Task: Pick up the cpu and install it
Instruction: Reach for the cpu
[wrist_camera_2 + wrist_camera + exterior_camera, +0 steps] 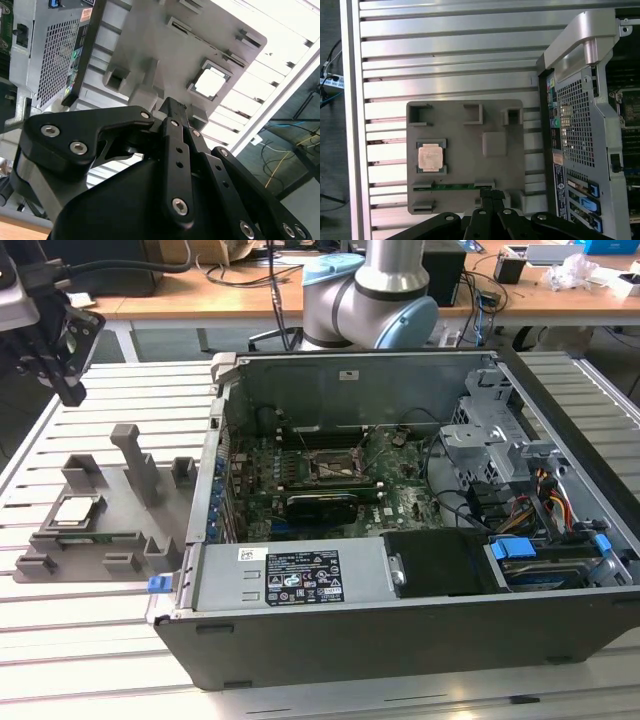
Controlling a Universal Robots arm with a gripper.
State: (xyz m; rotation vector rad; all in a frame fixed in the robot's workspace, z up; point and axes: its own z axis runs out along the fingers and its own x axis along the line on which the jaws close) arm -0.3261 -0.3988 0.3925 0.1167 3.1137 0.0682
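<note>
The cpu lay in the tray, well below the gripper, which was closed tight on nothing. The tray sat on a slatted table beside an open case, desks beyond.

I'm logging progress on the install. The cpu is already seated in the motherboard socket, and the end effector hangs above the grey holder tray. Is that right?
Wrong on one count: the cpu lies in the grey holder tray, outside the computer case, as the first wrist view shows. The end effector does hang above that tray.
</note>
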